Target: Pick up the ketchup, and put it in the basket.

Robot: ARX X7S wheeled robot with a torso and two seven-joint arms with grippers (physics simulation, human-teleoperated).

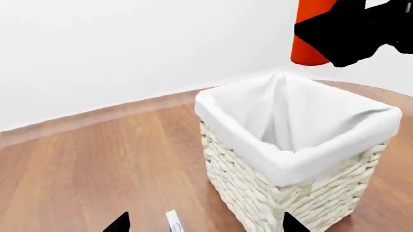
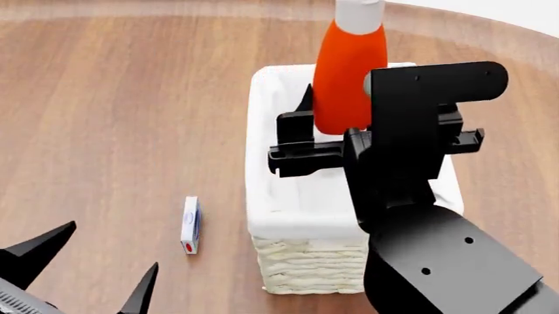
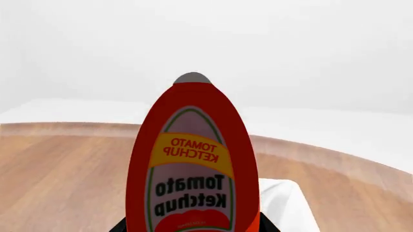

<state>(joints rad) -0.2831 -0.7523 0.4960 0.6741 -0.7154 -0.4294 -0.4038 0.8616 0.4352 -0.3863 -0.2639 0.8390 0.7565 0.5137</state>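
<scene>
Ketchup (image 2: 349, 78) is what I carry now, in my right pincer (image 2: 371, 147), which pinches the lower body of the bottle and holds it upright, white cap up, in the air over the basket (image 2: 262, 216). In the head view the bottle hangs above the far part of the basket's opening; in the left wrist view its rounded bottom sits clear above the white cloth liner (image 1: 258, 150), not touching it.

Judging from this, the lift is done and only the lowering and letting go remain. The main risk is the drop: the bottle is tall, and if I let go from this height it may tip, strike the rim and roll out onto the tabletop (image 2: 114, 104). If I am further back than the head view suggests, the bottom may catch the far rim instead of entering. The basket looks light, so a bump from my arm on the way down could push it or tip it.

My left pincer (image 2: 88, 268) rests low and well apart from the basket, its fingers spread and holding nothing. A small white box (image 2: 190, 226) lies on the wood between it and the basket, out of my way.
</scene>
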